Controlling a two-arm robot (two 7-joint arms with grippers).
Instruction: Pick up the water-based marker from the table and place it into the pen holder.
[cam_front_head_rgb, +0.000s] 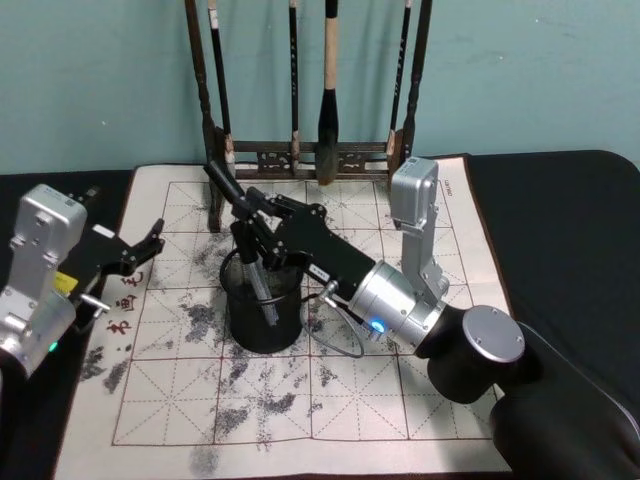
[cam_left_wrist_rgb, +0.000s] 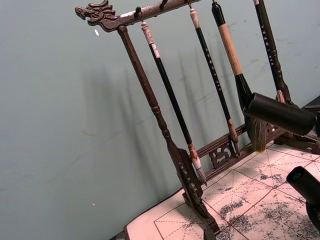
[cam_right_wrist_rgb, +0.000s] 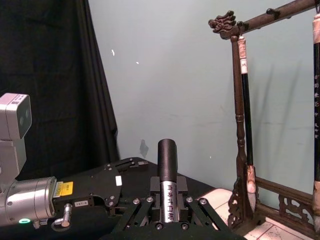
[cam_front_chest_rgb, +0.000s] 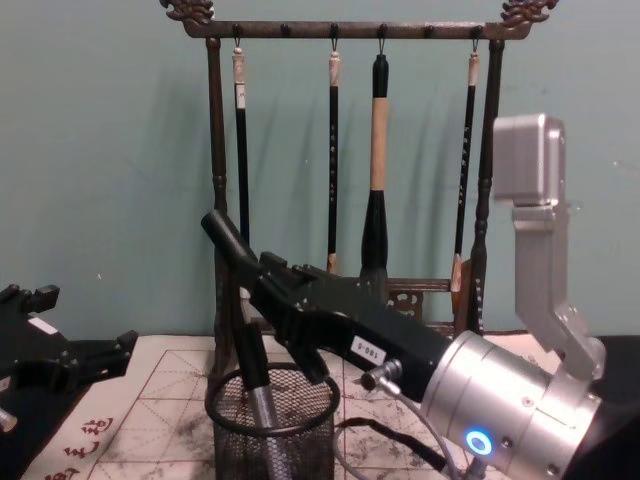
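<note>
The water-based marker (cam_front_head_rgb: 247, 240), with a black cap and a silver barrel, is tilted, and its lower end sits inside the pen holder (cam_front_head_rgb: 250, 330), a black wire-mesh cup on the table's felt mat (cam_front_head_rgb: 400, 400). My right gripper (cam_front_head_rgb: 258, 228) is shut on the marker just above the cup's rim. From the chest, the marker (cam_front_chest_rgb: 240, 300) slants down into the pen holder (cam_front_chest_rgb: 300, 440) with my right gripper (cam_front_chest_rgb: 268, 292) around its middle. In the right wrist view the marker (cam_right_wrist_rgb: 167, 170) stands clamped between the fingers. My left gripper (cam_front_head_rgb: 148, 250) rests open at the mat's left edge, away from the cup.
A tall dark wooden brush rack (cam_front_head_rgb: 310, 150) with several hanging brushes stands at the back of the mat, close behind the cup. A black cable (cam_front_head_rgb: 335, 335) loops by the holder's right side. Dark tabletop (cam_front_head_rgb: 560, 220) lies right of the mat.
</note>
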